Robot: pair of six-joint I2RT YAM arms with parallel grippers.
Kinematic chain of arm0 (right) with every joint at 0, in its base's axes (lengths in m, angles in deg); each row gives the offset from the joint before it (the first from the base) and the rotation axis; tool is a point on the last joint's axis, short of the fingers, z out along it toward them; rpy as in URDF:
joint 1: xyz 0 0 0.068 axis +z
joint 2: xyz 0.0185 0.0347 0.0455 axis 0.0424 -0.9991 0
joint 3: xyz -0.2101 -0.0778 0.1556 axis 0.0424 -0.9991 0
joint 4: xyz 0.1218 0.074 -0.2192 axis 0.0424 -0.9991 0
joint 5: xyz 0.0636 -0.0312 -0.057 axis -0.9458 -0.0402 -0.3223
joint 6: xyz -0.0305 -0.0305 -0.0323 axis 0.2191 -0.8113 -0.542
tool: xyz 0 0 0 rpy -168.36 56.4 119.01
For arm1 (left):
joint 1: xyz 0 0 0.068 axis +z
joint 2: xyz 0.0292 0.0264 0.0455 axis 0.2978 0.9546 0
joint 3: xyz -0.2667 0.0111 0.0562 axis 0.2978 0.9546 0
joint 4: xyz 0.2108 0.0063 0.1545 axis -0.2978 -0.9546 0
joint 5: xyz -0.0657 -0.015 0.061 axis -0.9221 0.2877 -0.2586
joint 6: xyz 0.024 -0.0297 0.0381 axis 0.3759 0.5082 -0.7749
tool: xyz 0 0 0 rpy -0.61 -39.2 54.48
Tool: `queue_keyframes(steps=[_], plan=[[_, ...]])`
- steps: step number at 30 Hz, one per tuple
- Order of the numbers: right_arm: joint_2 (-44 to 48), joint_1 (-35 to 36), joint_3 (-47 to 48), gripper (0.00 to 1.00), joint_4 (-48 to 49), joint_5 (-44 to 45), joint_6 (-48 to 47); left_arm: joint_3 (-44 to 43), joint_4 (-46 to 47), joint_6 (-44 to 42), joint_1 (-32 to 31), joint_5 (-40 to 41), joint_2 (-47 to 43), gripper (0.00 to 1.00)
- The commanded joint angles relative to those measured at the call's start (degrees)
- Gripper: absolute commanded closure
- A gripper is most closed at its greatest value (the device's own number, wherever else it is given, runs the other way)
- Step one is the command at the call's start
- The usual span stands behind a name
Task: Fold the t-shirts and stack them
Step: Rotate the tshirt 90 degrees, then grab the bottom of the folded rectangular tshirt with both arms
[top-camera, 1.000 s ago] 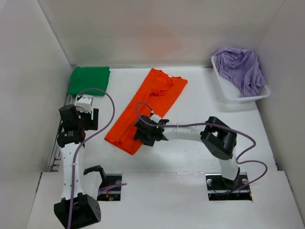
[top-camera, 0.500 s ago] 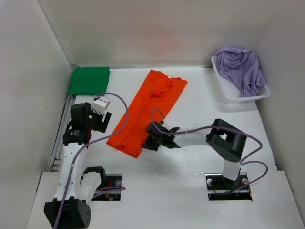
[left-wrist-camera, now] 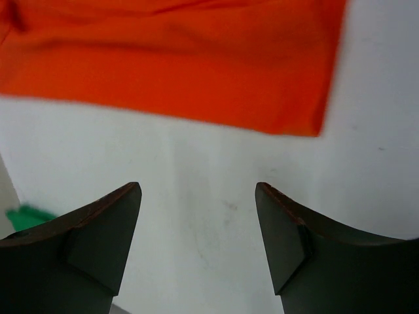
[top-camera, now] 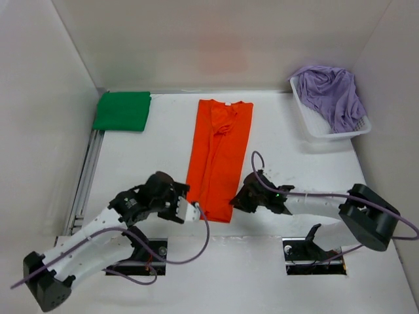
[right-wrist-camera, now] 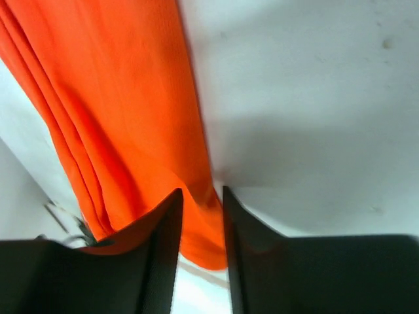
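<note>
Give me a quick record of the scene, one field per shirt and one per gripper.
green shirt: folded, far left corner of table
orange shirt: long narrow strip, mid-table
lavender shirt: crumpled in white basket, far right
left gripper: open, empty, over bare table by orange shirt's near corner
right gripper: opening, slightly apart at orange shirt's right edge

Left arm reached down and inward; right arm stayed low and moved outward. Left tool (left-wrist-camera: pixel 198 188) gaped, fingers wide apart; right tool (right-wrist-camera: pixel 201 191) was opening, slightly apart at the orange t-shirt's edge.

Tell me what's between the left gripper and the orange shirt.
Only bare table between left gripper and orange shirt, per the left wrist view.
</note>
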Motion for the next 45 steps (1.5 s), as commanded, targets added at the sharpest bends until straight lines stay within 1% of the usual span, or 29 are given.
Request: queue_keyframes(steps=[1, 2, 4, 7, 11, 16, 20, 22, 23, 24, 26, 27, 29, 31, 34, 35, 37, 38, 40, 42, 44, 45], plan=[[3.33, -0.14, -2.36, 0.63, -7.84, 0.42, -7.73, 2.79, -3.11, -8.79, -9.83, 2.64, 0.09, 0.3], [4.74, 0.3, -1.93, 0.59, -8.71, 0.51, -8.17, 3.67, -3.11, -8.62, -13.0, 2.91, 0.71, 0.3], [6.59, 2.58, -0.44, 0.56, -11.0, 1.2, -8.18, 5.16, -2.5, -8.53, -17.5, 2.91, 2.37, 0.3], [7.3, 5.13, 2.2, 0.54, -13.99, 3.31, -8.0, 7.54, 0.04, -9.23, -19.71, 2.91, 5.27, 0.3], [4.59, 7.24, 5.8, 0.53, -15.31, 4.64, -8.0, 9.74, 3.91, -11.25, -17.26, 2.82, 10.72, 0.33], [0.45, 8.39, 9.32, 0.52, -14.79, 4.64, -8.44, 9.83, 8.83, -11.52, -12.86, 2.12, 16.43, 0.34], [-2.97, 9.18, 10.12, 0.52, -14.0, 3.33, -8.7, 10.0, 11.03, -11.34, -13.03, 1.51, 18.64, 0.38], [-4.38, 9.71, 10.12, 0.55, -13.82, 2.36, -8.7, 10.18, 11.21, -11.52, -13.21, 1.07, 18.47, 0.45], [-4.82, 9.97, 9.95, 0.59, -13.65, 2.09, -8.62, 10.18, 11.12, -11.52, -13.21, 0.98, 18.38, 0.51], [-5.18, 10.15, 9.6, 0.65, -13.47, 1.83, -8.44, 10.18, 11.12, -11.52, -13.21, 0.98, 18.46, 0.59], [-5.09, 10.24, 8.28, 0.81, -12.86, 1.48, -7.92, 10.09, 11.04, -11.52, -13.21, 0.89, 18.55, 0.72], [-4.57, 10.24, 7.4, 0.86, -12.68, 1.39, -7.3, 9.92, 10.77, -11.52, -13.38, 0.89, 18.64, 0.79], [-2.29, 10.24, 5.12, 0.91, -12.68, 1.56, -5.81, 9.65, 9.55, -11.52, -13.65, 0.89, 18.82, 0.87], [0.61, 10.24, 2.92, 0.91, -13.29, 2.09, -4.75, 9.39, 7.27, -11.52, -14.08, 0.98, 18.64, 0.9], [5.97, 9.88, -1.38, 0.91, -14.43, 2.88, -2.91, 9.91, 6.2, -11.52, -15.05, 1.94, 17.42, 0.9], [7.2, 9.62, -2.18, 0.91, -14.87, 2.97, -2.73, 10.09, 6.2, -11.6, -15.4, 2.12, 17.15, 0.88], [8.53, 9.53, -2.89, 0.89, -15.22, 2.97, -2.9, 10.09, 6.55, -11.52, -16.02, 2.3, 17.06, 0.8], [8.79, 9.53, -2.89, 0.86, -15.05, 2.79, -3.25, 10.0, 6.81, -11.26, -16.28, 2.3, 17.23, 0.72], [8.71, 9.62, -2.8, 0.76, -14.61, 2.44, -3.69, 9.39, 6.91, -10.64, -16.98, 2.03, 17.67, 0.59], [8.88, 9.62, -2.71, 0.7, -14.35, 2.18, -3.96, 9.13, 7.17, -10.11, -17.69, 2.29, 17.85, 0.47], [10.19, 9.62, -3.15, 0.62, -14.26, 2.18, -3.78, 9.21, 8.22, -9.94, -17.87, 3.08, 17.85, 0.42], [11.07, 9.62, -3.5, 0.61, -14.26, 2.09, -3.43, 9.56, 9.18, -9.94, -17.87, 3.7, 17.94, 0.4]])
